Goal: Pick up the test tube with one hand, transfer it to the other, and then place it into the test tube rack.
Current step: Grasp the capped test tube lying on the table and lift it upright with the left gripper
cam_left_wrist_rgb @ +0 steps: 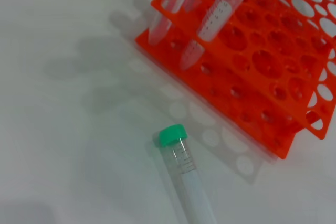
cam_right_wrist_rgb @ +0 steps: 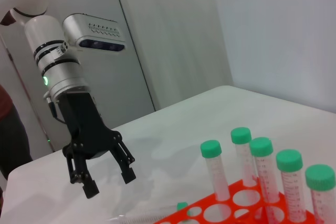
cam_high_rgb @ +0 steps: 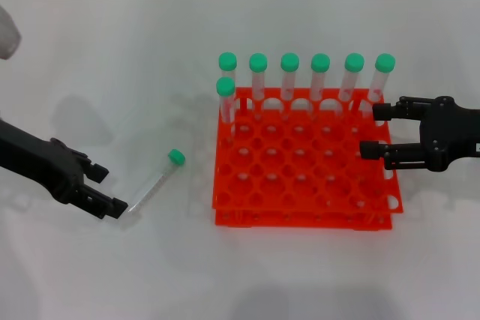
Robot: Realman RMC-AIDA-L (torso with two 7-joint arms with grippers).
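The test tube (cam_high_rgb: 156,179) lies flat on the white table, left of the rack, its green cap pointing toward the back right. My left gripper (cam_high_rgb: 109,191) is low over the table just left of the tube's bottom end, open and holding nothing. The left wrist view shows the tube (cam_left_wrist_rgb: 184,182) close up with the test tube rack (cam_left_wrist_rgb: 273,93) beyond it. The right wrist view shows the left gripper (cam_right_wrist_rgb: 107,181) from afar, fingers spread. My right gripper (cam_high_rgb: 373,130) hovers open over the right edge of the orange-red rack (cam_high_rgb: 300,219).
Several green-capped tubes (cam_high_rgb: 289,73) stand upright along the rack's back row, and one more (cam_high_rgb: 225,99) stands one row forward at the left corner. The rack's other holes are unfilled. Bare white table lies in front of and left of the rack.
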